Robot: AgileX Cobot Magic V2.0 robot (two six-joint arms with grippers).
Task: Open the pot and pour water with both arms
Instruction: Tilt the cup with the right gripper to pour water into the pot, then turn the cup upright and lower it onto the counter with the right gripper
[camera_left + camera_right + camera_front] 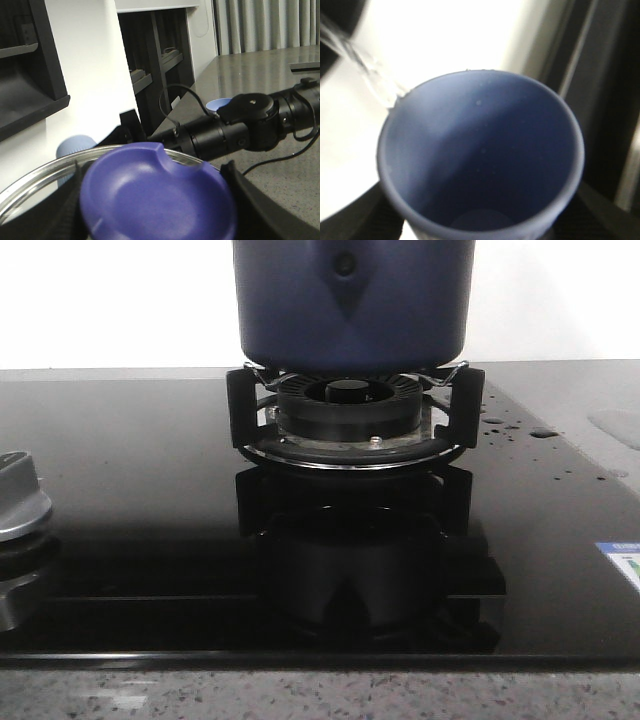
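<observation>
Front view shows one black glass cooktop (150, 490), shiny and flat. It lies on a grey speckled table (300, 695). At 12 o'clock stands one pot (350, 300), dark blue and matte, round with straight sides, bearing a pointed shield-shaped mount with one rivet. Its top is cut off by the frame. The pot rests on a black pan support (350, 415), and under it sits one ring-shaped burner (345, 405) with fine ribs. At 9 o'clock is one silver knob (20, 500). At 3 o'clock several small water drops (500, 425) lie on the glass, and lower is one sticker (622, 570), partly seen.

Only the left wrist view shows one lid (30, 187), of clear glass with a metal rim and a smooth blue concave handle (157, 195). The left end effector (157, 200) is closed narrow on this handle, one dark finger at each side. Behind it is one black robot arm (240, 130) and two pale blue round things, too blurred to name.

Only the right wrist view shows one blue cup (480, 165), round, matte, seen from above. The right end effector (480, 220) holds it between two dark fingers. At 10 o'clock of the cup is a clear streak (367, 72); I cannot tell what it is.
</observation>
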